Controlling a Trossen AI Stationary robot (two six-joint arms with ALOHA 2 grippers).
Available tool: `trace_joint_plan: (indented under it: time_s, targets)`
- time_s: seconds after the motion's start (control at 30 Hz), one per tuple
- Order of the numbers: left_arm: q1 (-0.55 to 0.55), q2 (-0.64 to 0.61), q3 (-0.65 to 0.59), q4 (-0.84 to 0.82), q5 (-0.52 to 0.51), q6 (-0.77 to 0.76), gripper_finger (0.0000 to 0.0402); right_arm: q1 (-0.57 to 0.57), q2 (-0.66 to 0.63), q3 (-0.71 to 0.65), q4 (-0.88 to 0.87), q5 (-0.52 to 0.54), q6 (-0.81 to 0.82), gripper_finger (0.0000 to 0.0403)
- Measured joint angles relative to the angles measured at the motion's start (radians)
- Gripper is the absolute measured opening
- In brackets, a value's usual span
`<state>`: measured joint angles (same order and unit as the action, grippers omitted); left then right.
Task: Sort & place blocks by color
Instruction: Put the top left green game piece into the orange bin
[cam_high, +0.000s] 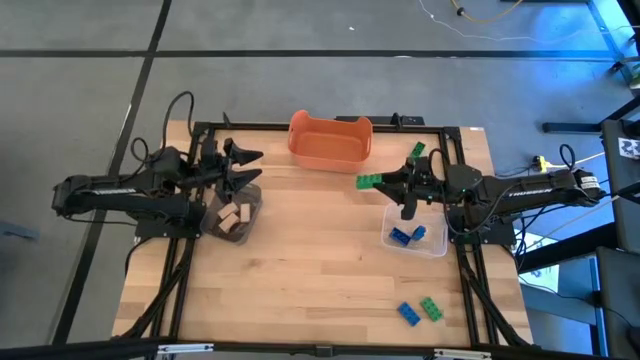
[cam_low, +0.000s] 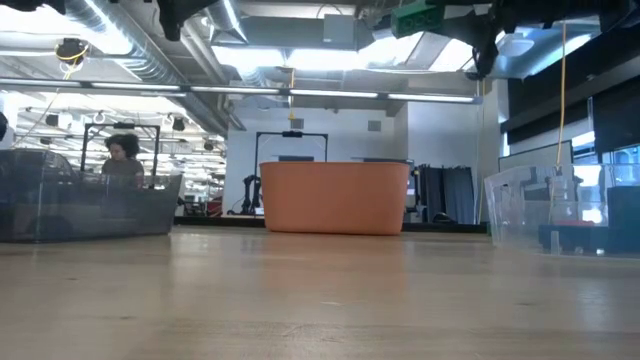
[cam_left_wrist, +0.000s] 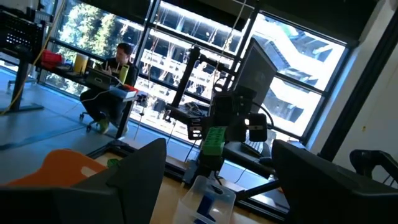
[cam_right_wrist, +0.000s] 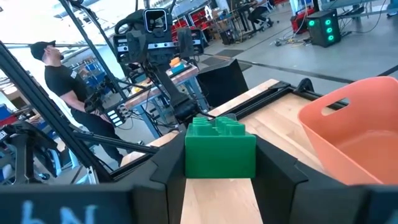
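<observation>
Pinching green block, right gripper hung beside orange tub; left gripper, fingers spread, waited over dark container.

In your low view the arms are cut off by the top edge, leaving most of the green block showing at upper right. Overhead, the tan blocks in the dark bin are clear enough for you to count three.
</observation>
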<state>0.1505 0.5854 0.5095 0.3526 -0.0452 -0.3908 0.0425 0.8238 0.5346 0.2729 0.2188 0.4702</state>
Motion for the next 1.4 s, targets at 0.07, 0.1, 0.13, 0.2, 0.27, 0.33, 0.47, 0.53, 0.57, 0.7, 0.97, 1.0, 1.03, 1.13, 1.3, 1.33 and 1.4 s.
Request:
trace_joint_plan:
  time_s: [0.07, 0.1, 0.13, 0.2, 0.27, 0.33, 0.47, 0.53, 0.57, 0.7, 0.97, 1.0, 1.03, 1.13, 1.3, 1.33, 1.4]
  targets:
    - [0.0, 0.0, 0.0, 0.0, -0.003, 0.0, 0.0284, 0.0, 0.0, 0.0, 0.0, -0.001, 0.0, 0.0139]
    - [0.0, 0.0, 0.0, 0.0, -0.006, 0.0, 0.0284, 0.0, 0.0, 0.0, 0.0, -0.001, 0.0, 0.0139]
    - [0.0, 0.0, 0.0, 0.0, -0.01, 0.0, 0.0284, 0.0, 0.002, 0.0, 0.0, 0.001, 0.003, 0.0139]
    - [0.0, 0.0, 0.0, 0.0, -0.024, 0.0, 0.0284, -0.007, 0.022, 0.013, -0.017, 0.043, 0.031, 0.0139]
    - [0.0, -0.008, 0.0, -0.002, -0.04, 0.0, 0.0284, -0.031, 0.071, 0.055, -0.048, 0.058, 0.044, 0.0139]
    - [0.0, -0.018, 0.0, 0.002, -0.047, 0.0, 0.0284, -0.068, 0.137, 0.125, -0.112, 0.057, 0.025, 0.0139]
    - [0.0, -0.031, 0.0, 0.0, -0.047, 0.0, 0.0284, -0.197, 0.311, 0.318, -0.335, 0.002, 0.022, 0.0139]
    - [0.0, -0.033, 0.0, 0.001, -0.048, -0.001, 0.0284, -0.28, 0.406, 0.422, -0.457, -0.057, 0.018, 0.0139]
    - [0.0, -0.034, 0.0, 0.001, -0.048, -0.001, 0.0284, -0.321, 0.454, 0.471, -0.51, -0.084, 0.01, 0.0139]
    - [0.0, -0.039, 0.0, 0.0, -0.075, -0.019, 0.0284, -0.468, 0.645, 0.638, -0.678, -0.143, -0.059, 0.0139]
    - [0.0, -0.039, 0.0, -0.001, -0.075, -0.019, 0.0284, -0.591, 0.954, 0.817, -0.839, -0.169, -0.068, 0.0139]
    - [0.0, -0.038, 0.0, -0.001, -0.076, -0.019, 0.0284, -0.591, 0.973, 0.822, -0.837, -0.17, -0.059, 0.0139]
    - [0.0, -0.038, 0.0, -0.001, -0.076, -0.019, 0.0284, -0.591, 0.988, 0.823, -0.831, -0.17, -0.057, 0.0139]
    - [0.0, -0.038, 0.0, -0.001, -0.077, -0.019, 0.0284, -0.588, 1.016, 0.824, -0.823, -0.17, -0.049, 0.0139]
    - [0.0, -0.038, 0.0, 0.0, -0.084, -0.019, 0.0284, -0.587, 1.021, 0.824, -0.827, -0.17, -0.027, 0.0216]
    - [0.0, -0.038, 0.0, 0.0, -0.084, -0.019, 0.0284, -0.587, 1.018, 0.824, -0.828, -0.17, -0.027, 0.0238]
    - [0.0, -0.038, 0.0, 0.0, -0.084, -0.019, 0.0284, -0.587, 1.008, 0.824, -0.825, -0.17, -0.026, 0.028]
